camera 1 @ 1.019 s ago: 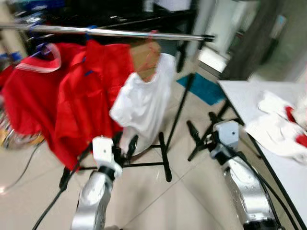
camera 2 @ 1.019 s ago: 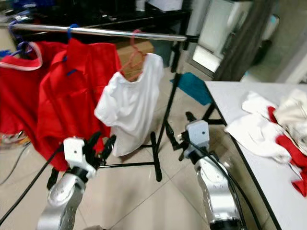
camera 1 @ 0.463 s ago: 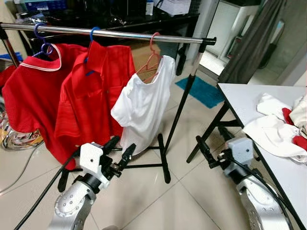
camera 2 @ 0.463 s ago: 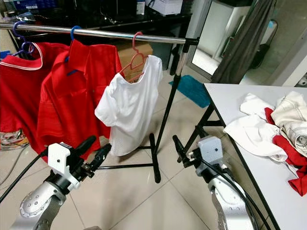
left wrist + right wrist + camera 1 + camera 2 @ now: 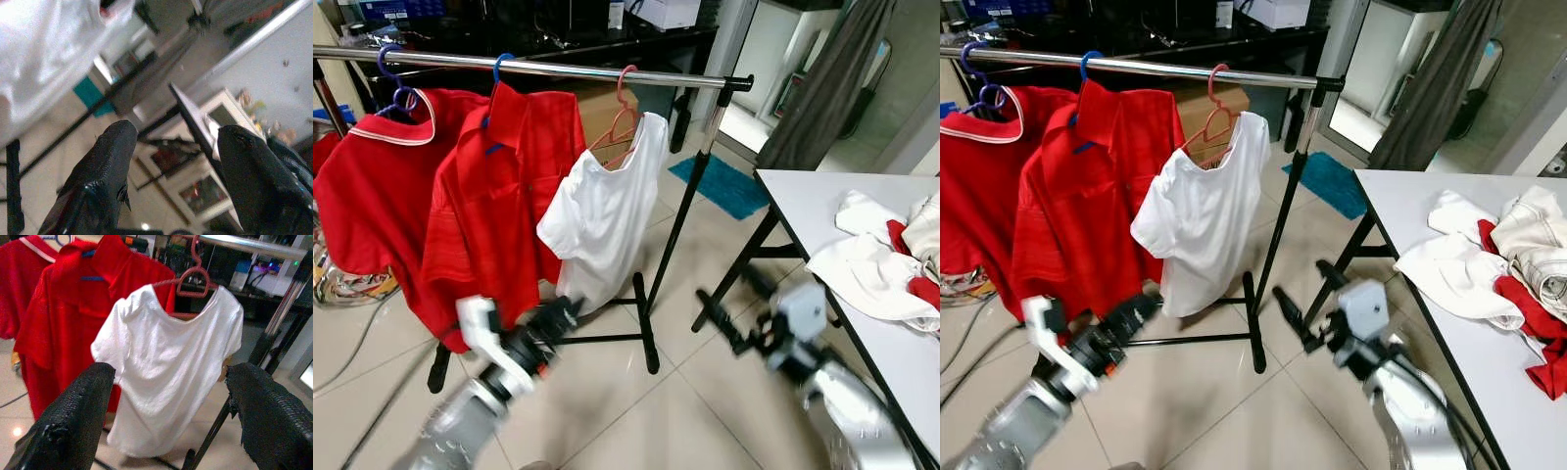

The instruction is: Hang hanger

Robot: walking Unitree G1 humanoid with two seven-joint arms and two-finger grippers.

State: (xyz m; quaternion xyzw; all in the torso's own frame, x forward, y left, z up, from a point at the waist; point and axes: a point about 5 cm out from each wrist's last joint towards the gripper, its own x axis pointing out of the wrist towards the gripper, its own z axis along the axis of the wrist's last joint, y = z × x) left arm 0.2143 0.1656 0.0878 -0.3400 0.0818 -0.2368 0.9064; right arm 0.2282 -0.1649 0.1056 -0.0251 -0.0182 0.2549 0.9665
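A pink hanger [image 5: 625,116] carrying a white T-shirt [image 5: 607,220] hangs by its hook on the chrome clothes rail [image 5: 558,70], near the rail's right end. The right wrist view faces the same white T-shirt [image 5: 166,367] and pink hanger [image 5: 193,281]. My left gripper [image 5: 556,315] is low in front of the rack, below the T-shirt's hem, blurred and open, holding nothing. My right gripper [image 5: 732,305] is low beside the rack's right upright, open and empty, its fingers [image 5: 73,416] spread wide. The left fingers [image 5: 107,166] also stand apart.
Two red shirts [image 5: 499,206] hang on blue hangers further left on the rail. The rack's black foot bars [image 5: 646,323] lie on the tiled floor. A white table [image 5: 803,196] at the right carries a pile of white and red clothes [image 5: 876,264].
The view has steadied after swinging a second ago. Both arms are now blurred; the left wrist has turned. The hanger and T-shirt stay on the rail.
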